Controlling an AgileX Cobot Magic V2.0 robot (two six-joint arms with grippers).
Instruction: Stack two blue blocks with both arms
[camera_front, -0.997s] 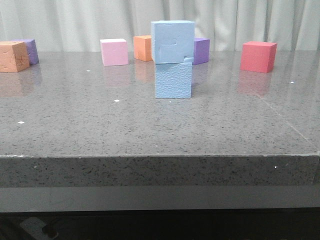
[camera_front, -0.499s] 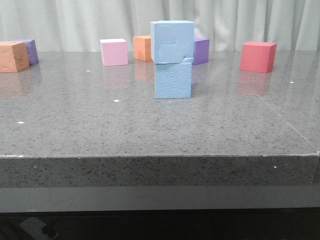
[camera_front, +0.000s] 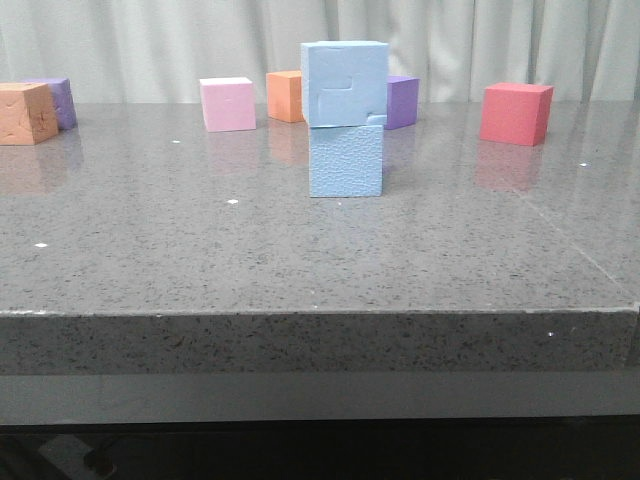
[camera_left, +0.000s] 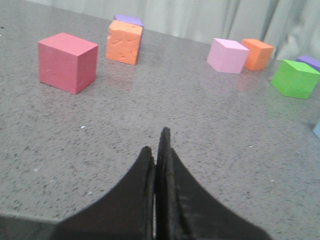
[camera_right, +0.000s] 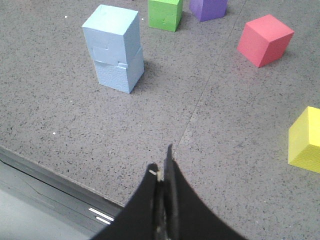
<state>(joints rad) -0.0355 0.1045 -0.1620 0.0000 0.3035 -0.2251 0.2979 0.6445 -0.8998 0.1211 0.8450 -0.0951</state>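
Two blue blocks stand stacked near the middle of the grey stone table (camera_front: 200, 260), the upper blue block (camera_front: 345, 83) resting on the lower blue block (camera_front: 346, 160). The stack's long axis is upright; the upper cube overhangs slightly and is a little twisted against the pebbled lower one, as the right wrist view shows.

From the stack in the front view, a purple cube (camera_front: 403, 101) sits just behind at about 1 o'clock, an orange cube (camera_front: 286, 96) at 11 o'clock, a pink cube (camera_front: 228, 104) farther toward 10 o'clock, and a red cube (camera_front: 517, 113) toward 2 o'clock. Far off at 9 to 10 o'clock, another orange cube (camera_front: 27, 113) stands in front of a second purple cube (camera_front: 60, 100). The right wrist view adds a green cube (camera_right: 165, 14) and a yellow cube (camera_right: 306, 139).

Bare tabletop lies all around the stack toward the near table edge.

Neither arm shows in the front view. The left gripper (camera_left: 159, 150) has its fingers pressed together, holding nothing, above bare table. The right gripper (camera_right: 162, 165) is likewise closed on nothing, near the table's front edge, well apart from the stack.
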